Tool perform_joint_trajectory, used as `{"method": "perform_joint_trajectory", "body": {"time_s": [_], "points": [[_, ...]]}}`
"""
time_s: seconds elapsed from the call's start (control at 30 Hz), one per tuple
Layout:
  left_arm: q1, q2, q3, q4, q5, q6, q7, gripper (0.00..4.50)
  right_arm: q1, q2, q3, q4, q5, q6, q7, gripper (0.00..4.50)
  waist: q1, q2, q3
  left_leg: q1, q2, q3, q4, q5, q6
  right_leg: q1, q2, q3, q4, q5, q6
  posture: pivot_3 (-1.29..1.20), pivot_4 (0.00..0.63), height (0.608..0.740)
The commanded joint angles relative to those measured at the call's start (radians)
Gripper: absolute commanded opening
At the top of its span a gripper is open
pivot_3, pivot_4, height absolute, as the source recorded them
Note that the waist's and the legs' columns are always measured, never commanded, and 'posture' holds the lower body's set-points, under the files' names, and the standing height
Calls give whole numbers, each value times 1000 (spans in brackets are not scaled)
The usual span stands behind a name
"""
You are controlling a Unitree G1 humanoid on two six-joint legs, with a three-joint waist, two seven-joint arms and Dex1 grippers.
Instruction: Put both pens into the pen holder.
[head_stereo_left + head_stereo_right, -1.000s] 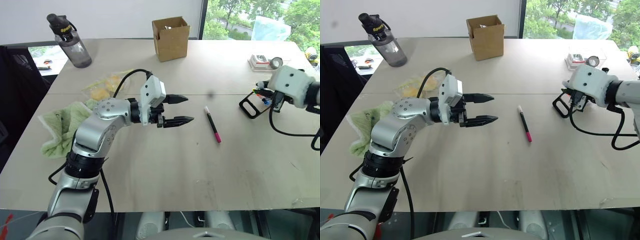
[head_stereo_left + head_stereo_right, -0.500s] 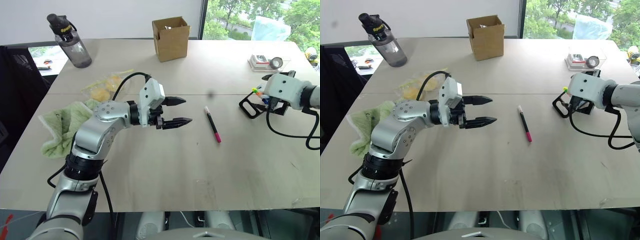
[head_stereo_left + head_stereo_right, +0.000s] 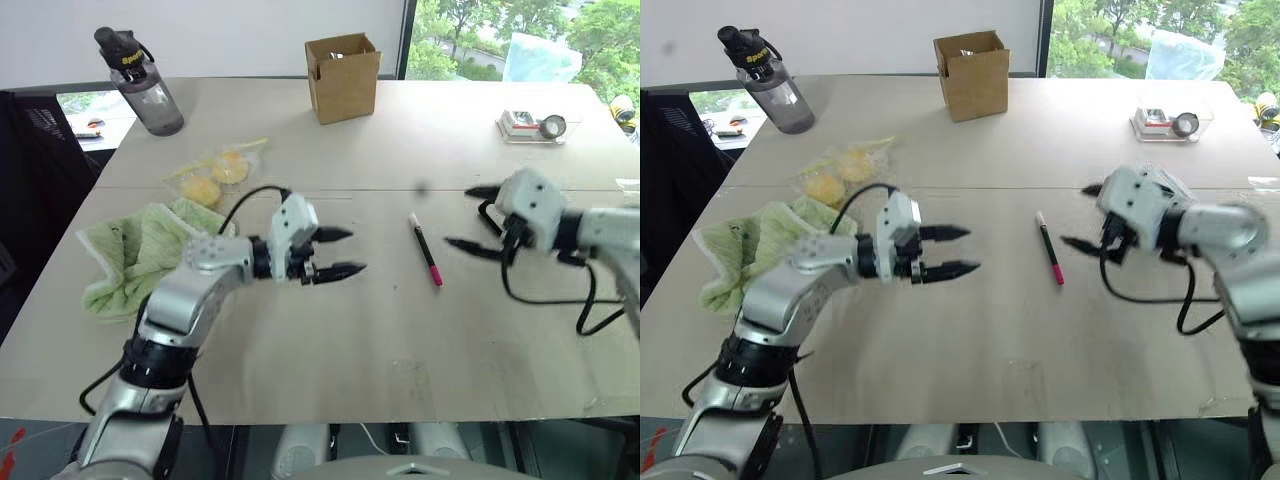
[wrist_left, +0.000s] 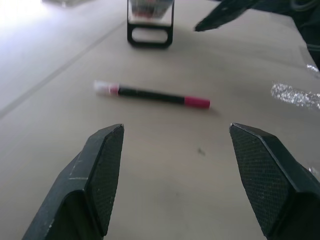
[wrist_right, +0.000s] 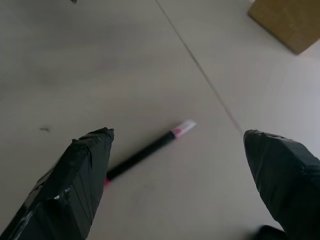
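Item: magenta-ended pen (image 3: pixel 425 249), black barrel, white tip. It lies flat on the counter (image 3: pixel 330 350), loose and untouched, near mid-counter between the two grippers. Long axis runs mostly away from the robot with a slight slant; the white tip points to the far side, the magenta end to the near side and a little to the robot's right.

Right gripper (image 3: pixel 478 220): jaws spread wide, empty, hovering just beside the pen on its right; its wrist view frames the pen between the two fingers.

Left gripper (image 3: pixel 338 252): jaws wide, empty, pointing toward the pen from the left, apart from it.

Pen holder (image 4: pixel 150 22): black-framed, seen past the pen in the left wrist view, standing beyond it on the robot's right side. Its contents cannot be made out.

Step in hand, as judged: the approach to this pen by the right gripper. The next move calls for lowering with the fingers set across the barrel, closing on its middle, then carrying it to the holder.

Further items: cardboard box (image 3: pixel 342 76) and water bottle (image 3: pixel 140 82) at the far edge; green cloth (image 3: pixel 125 255) at the left.
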Motion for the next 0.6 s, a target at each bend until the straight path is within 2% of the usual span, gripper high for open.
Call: {"method": "perform_joint_trajectory", "body": {"time_s": [0.03,0.13,0.23,0.47,0.57,0.6], "points": [[43,15,36,-30,8,-32,12,3452,50,112,-10,-72,10,66,-159,4448,0,0,0,0,0,0,1,0,0,0,0,0,1,0,0,0,150,736],[60,11,62,-42,-13,-25,29,3452,96,227,-3,-75,-19,113,-297,4448,0,0,0,1,0,0,6,0,0,0,2,0,7,0,0,0,150,736],[49,6,90,-51,-42,-8,39,3452,159,291,20,-54,-80,106,-404,4448,3,0,0,1,-1,0,9,0,0,1,3,0,10,0,0,0,150,736],[28,4,98,-47,-53,4,42,3452,225,329,63,-72,-107,113,-448,4448,-7,0,0,2,-1,0,10,0,0,1,4,1,12,0,0,0,150,736],[24,2,93,-47,-54,5,46,3452,236,331,72,-75,-117,120,-462,3687,-8,0,0,3,-1,0,10,0,0,0,5,1,12,0,0,0,150,736],[23,1,92,-45,-53,5,46,3452,243,327,77,-80,-119,124,-461,3161,-8,0,0,3,-1,0,10,0,0,0,5,1,12,0,0,0,150,736]]}}
